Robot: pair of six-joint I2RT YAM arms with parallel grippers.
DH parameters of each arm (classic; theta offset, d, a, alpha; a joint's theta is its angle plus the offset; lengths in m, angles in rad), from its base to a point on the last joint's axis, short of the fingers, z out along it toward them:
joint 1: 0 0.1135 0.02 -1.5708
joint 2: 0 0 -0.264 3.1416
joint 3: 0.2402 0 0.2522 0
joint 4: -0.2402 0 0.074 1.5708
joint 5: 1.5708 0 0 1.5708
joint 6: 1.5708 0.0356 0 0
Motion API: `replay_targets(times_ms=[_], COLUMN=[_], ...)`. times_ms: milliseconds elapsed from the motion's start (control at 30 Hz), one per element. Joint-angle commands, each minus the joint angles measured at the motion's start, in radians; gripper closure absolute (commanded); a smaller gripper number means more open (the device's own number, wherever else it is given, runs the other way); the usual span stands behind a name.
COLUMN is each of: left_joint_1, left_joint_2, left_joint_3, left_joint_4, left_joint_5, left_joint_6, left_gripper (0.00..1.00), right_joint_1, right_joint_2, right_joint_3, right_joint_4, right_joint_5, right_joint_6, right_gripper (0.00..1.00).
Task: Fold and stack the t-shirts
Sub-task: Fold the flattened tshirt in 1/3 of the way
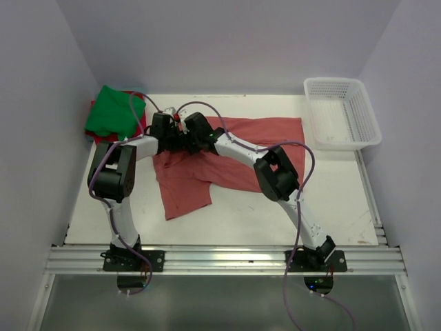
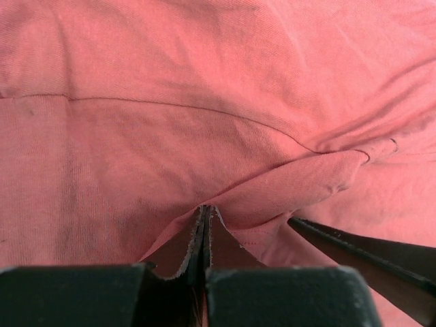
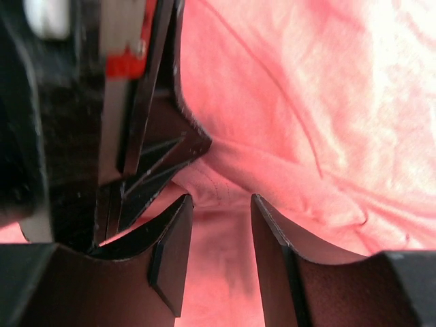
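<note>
The large brick-red t-shirt point(image 1: 241, 148) lies spread and rumpled across the middle of the table. Both arms meet over its back left edge. My left gripper point(image 2: 204, 212) is shut on a raised pinch of the brick-red cloth point(image 2: 204, 102); in the top view the left gripper point(image 1: 173, 141) sits just left of the right one. My right gripper point(image 3: 221, 204) is open, its fingers straddling a stitched hem of the same shirt point(image 3: 306, 102) right beside the left jaws. A green t-shirt point(image 1: 114, 110) lies folded at the back left on a red-pink t-shirt point(image 1: 92, 105), of which only an edge shows.
A white mesh basket point(image 1: 332, 81) stands at the back right corner. White walls close in the table on the left, back and right. The arms' cables point(image 1: 207, 107) loop above the shirt. The aluminium rail point(image 1: 220, 258) with the arm bases runs along the near edge.
</note>
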Motion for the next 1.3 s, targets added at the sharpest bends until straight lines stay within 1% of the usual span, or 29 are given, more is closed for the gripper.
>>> replay_targets(times_ms=[0,133,300,400,500,533,567,767,900,967,1033,1267], left_joint_1=[-0.004,-0.004,-0.004,-0.004,-0.004,-0.004,-0.003,-0.003,-0.003,-0.003,-0.003,-0.001], left_joint_2=[0.024,0.023,0.019,0.023,0.026,0.026,0.026,0.023,0.023,0.019,0.021,0.018], left_joint_3=[-0.022,-0.030,-0.038,-0.038,-0.038,-0.036,-0.036,-0.038,-0.042,-0.045,-0.045,-0.048], left_joint_4=[-0.027,-0.027,-0.027,-0.027,-0.027,-0.027,-0.027,-0.027,-0.027,-0.027,-0.027,-0.027], left_joint_5=[0.009,0.010,0.004,0.007,0.010,0.010,0.010,0.010,0.009,0.009,0.009,0.006], left_joint_6=[-0.001,0.001,0.005,0.005,0.005,0.004,0.004,0.005,0.005,0.005,0.007,0.010], left_gripper=[1.00,1.00,1.00,1.00,1.00,1.00,1.00,1.00,1.00,1.00,1.00,1.00], right_joint_1=[0.037,0.037,0.036,0.036,0.036,0.036,0.036,0.036,0.036,0.036,0.036,0.036], right_joint_2=[0.026,0.080,0.082,0.068,0.048,0.036,0.031,0.008,-0.006,-0.015,-0.039,-0.200], right_joint_3=[0.099,0.153,0.126,0.092,0.064,0.057,0.043,0.011,-0.005,-0.005,-0.014,-0.112], right_joint_4=[0.016,-0.007,-0.003,0.013,0.022,0.025,0.030,0.039,0.050,0.043,0.040,0.051], right_joint_5=[-0.047,-0.047,-0.038,-0.026,-0.021,-0.013,-0.012,0.010,0.016,0.019,0.027,0.076], right_joint_6=[-0.010,0.004,0.018,0.024,0.029,0.030,0.030,0.030,0.030,0.027,0.024,-0.008], right_gripper=[0.56,0.57,0.59,0.66,0.77,0.83,0.84,0.86,0.95,0.97,1.00,1.00])
